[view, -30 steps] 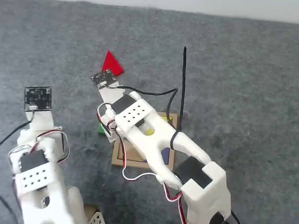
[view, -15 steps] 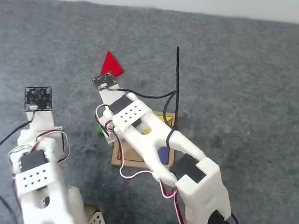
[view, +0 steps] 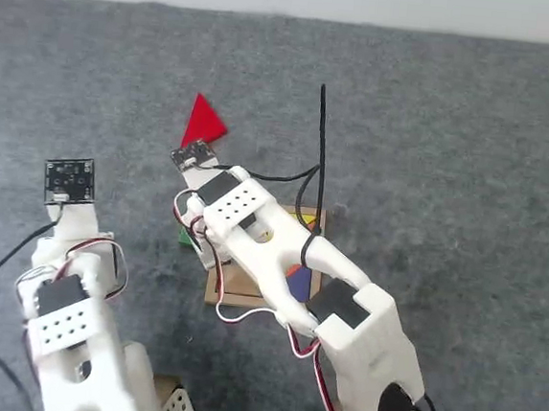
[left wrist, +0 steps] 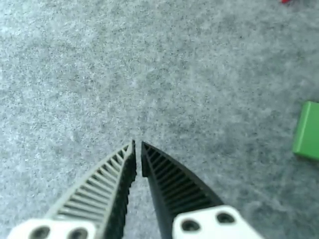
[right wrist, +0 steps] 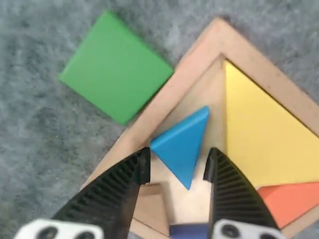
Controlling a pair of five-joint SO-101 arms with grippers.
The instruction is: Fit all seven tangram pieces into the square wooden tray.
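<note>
Shifts the right arm (view: 280,254) leftward and a little nearer in the high view, drawing its wrist camera board (view: 194,155) slightly farther from the red triangle (view: 205,121) and sliding the elbow block (view: 347,313) leftward toward the near right corner of the square wooden tray (view: 217,295). Carries the tip of the upright black cable (view: 319,142) leftward as well. Bares more of the tray's right half, showing a dark blue piece (view: 298,285) with a sliver of an orange piece (view: 292,269) just above it.
</note>
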